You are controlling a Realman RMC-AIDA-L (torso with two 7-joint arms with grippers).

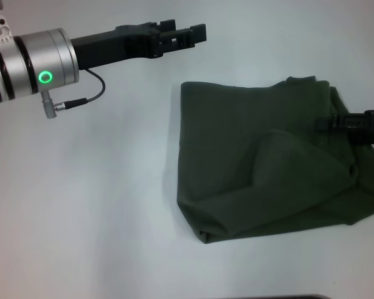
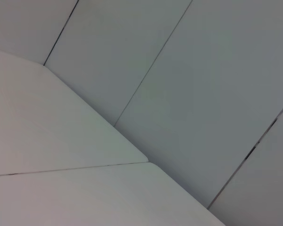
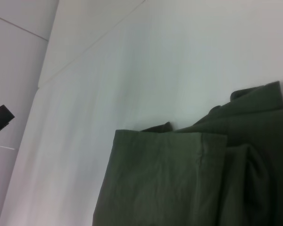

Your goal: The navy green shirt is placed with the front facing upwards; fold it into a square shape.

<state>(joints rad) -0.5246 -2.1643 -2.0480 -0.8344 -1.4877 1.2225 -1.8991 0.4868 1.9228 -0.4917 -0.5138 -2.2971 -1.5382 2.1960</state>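
Head view: shirt [image 1: 268, 162] bunched rightward.

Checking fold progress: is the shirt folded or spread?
Folded: the shirt lies as a compact, roughly square bundle with layered flaps, no lettering showing.

Left arm [image 1: 34, 68]: cylindrical silver metal wrist segment with black ring bands; one glowing green ring light [image 1: 45, 77] on its side; two small screws on a pale bracket at the upper corner. Thin black cable [image 1: 87, 93] looping from a silver plug connector. Left tool [image 1: 174, 34]: matte black, blocky, angular housing. Right tool [image 1: 355, 121]: black, slim, only partly visible at the frame edge.
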